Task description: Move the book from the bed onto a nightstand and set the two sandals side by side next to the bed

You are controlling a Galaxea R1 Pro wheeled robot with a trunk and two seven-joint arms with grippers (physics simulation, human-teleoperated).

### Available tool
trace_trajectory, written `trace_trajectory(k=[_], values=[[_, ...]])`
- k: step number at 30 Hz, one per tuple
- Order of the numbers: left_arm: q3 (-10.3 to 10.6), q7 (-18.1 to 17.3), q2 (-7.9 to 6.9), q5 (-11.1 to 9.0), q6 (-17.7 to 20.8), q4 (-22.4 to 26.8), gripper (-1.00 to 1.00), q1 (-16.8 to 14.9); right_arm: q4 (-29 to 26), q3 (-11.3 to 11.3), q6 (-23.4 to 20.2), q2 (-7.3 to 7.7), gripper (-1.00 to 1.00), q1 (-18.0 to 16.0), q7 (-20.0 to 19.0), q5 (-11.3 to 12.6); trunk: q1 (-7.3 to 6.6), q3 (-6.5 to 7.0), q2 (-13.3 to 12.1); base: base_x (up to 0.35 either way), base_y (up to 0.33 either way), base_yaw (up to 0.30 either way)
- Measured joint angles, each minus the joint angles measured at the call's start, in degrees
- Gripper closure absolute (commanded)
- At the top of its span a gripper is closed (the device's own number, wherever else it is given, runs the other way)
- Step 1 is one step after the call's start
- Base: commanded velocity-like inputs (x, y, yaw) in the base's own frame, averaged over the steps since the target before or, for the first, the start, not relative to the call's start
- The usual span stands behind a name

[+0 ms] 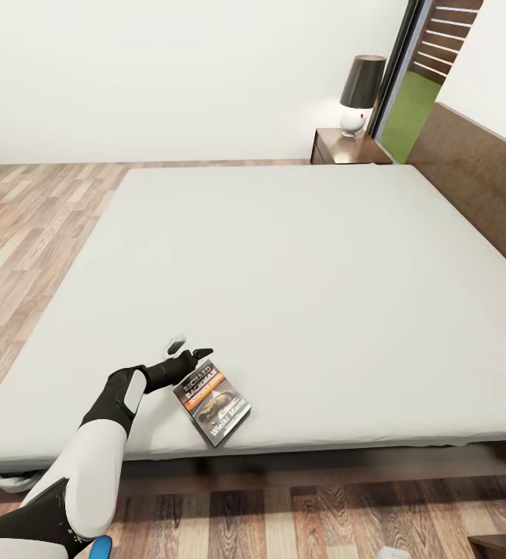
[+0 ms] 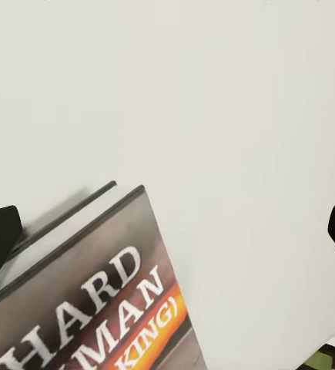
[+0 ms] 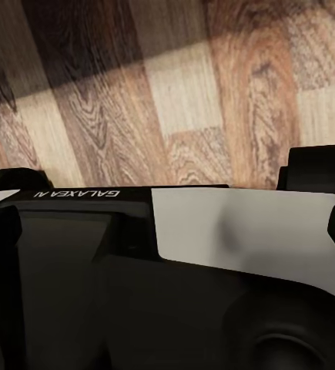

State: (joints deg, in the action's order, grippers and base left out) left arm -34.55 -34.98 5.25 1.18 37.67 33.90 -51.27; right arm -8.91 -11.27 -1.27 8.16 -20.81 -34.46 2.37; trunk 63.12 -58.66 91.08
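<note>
While the dark hardcover book (image 1: 213,403) lies flat near the pale grey bed's (image 1: 299,264) front edge, long axis slanting toward its near corner, the left claw (image 1: 188,350) hovers spread wide just beyond the book's upper corner.

The bed (image 1: 299,279) has a plain pale grey mattress, a dark wooden frame and a headboard. The book (image 1: 213,403) lies flat directly on the mattress, near the bed's edge farthest from the nightstand (image 1: 344,147), its cover facing up.
</note>
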Motion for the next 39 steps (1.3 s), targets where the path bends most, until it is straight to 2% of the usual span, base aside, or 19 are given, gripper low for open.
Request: trace_trajectory(k=[2,6,27,39], values=[[0.0,0.0,-0.01,0.0,0.0,0.0,-1.0,0.0,0.0,0.0,0.0,0.0,-1.0,0.0,0.0,0.0,0.0,0.0,0.0,0.0,0.0,0.0],[0.0,0.0,-0.05,0.0,0.0,0.0,-1.0,0.0,0.0,0.0,0.0,0.0,-1.0,0.0,0.0,0.0,0.87,-0.71,1.6,0.0,0.0,0.0],[-0.1,0.0,-0.06,0.0,0.0,0.0,-1.0,0.0,0.0,0.0,0.0,0.0,-1.0,0.0,0.0,0.0,0.88,-0.72,1.6,-0.001,0.0,0.0],[-0.1,0.0,-0.05,0.0,0.0,0.0,-1.0,0.0,0.0,0.0,0.0,0.0,-1.0,0.0,0.0,0.0,0.88,-0.72,1.6,-0.088,0.0,0.0]])
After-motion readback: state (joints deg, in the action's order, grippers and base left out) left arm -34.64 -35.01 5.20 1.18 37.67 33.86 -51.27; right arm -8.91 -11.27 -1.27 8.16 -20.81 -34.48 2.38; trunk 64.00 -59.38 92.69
